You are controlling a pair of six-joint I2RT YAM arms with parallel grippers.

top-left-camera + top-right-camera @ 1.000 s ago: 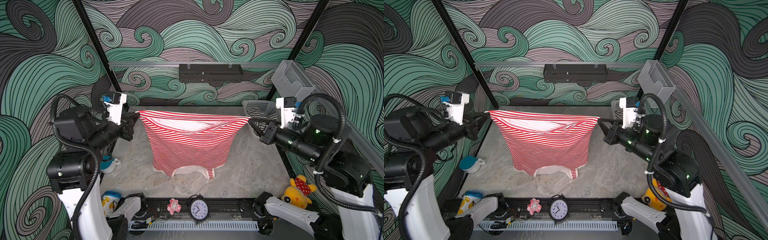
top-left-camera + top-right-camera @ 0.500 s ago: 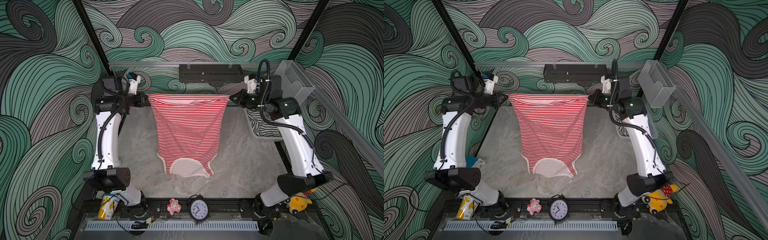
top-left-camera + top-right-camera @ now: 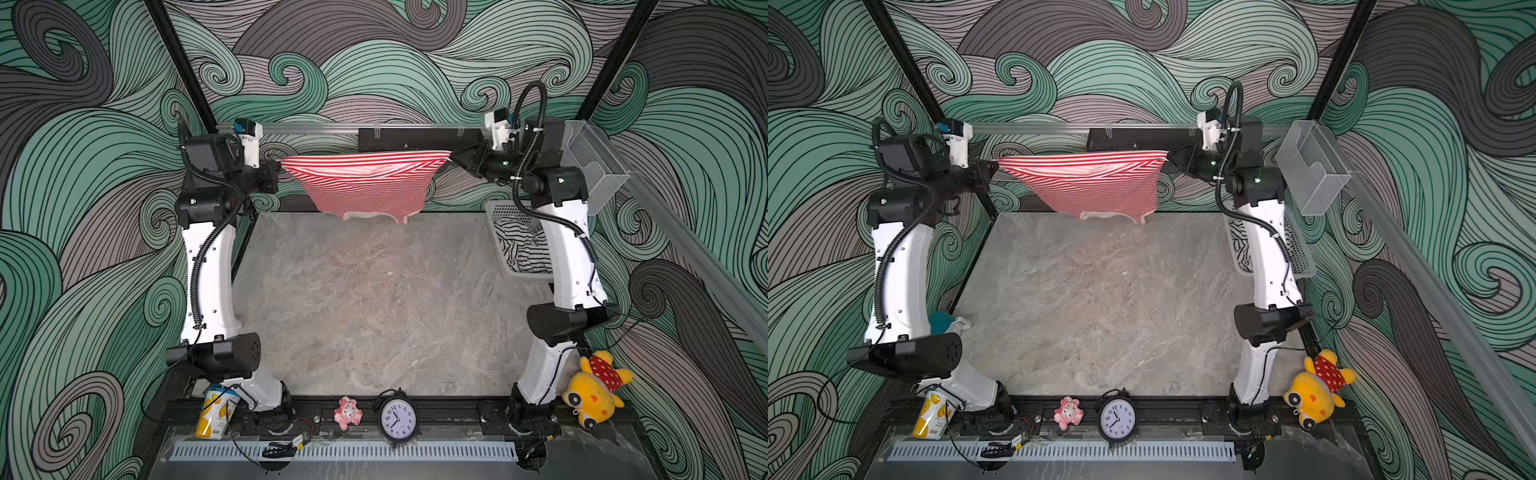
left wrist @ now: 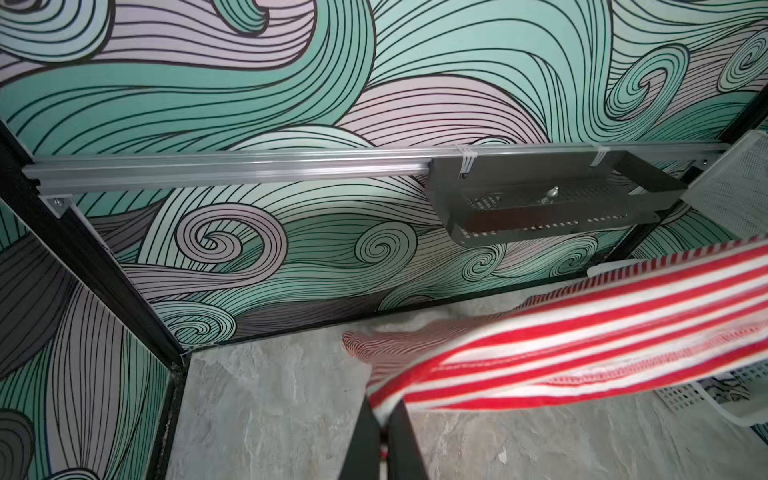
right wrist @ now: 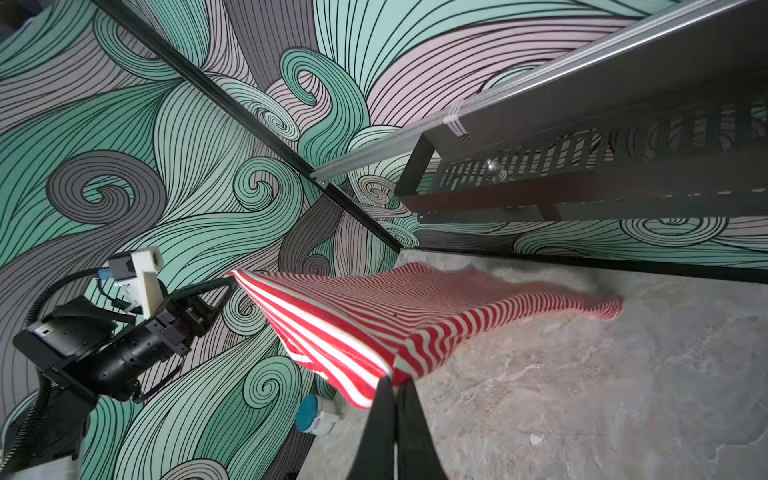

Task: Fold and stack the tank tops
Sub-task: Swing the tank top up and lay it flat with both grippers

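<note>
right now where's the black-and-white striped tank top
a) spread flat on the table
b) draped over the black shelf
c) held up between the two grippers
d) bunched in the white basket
D: the black-and-white striped tank top lies crumpled inside the white perforated basket, while the left gripper and right gripper hold up the red-and-white striped tank top.

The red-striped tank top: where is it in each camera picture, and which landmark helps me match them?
In a top view: red-striped tank top hangs upper centre, stretched wide.
In a top view: same place, slightly further left.
Left wrist: it stretches away from the left fingers.
Right wrist: it spreads out from the right fingers.
Landmark: black perforated shelf, behind it in all four.
</note>
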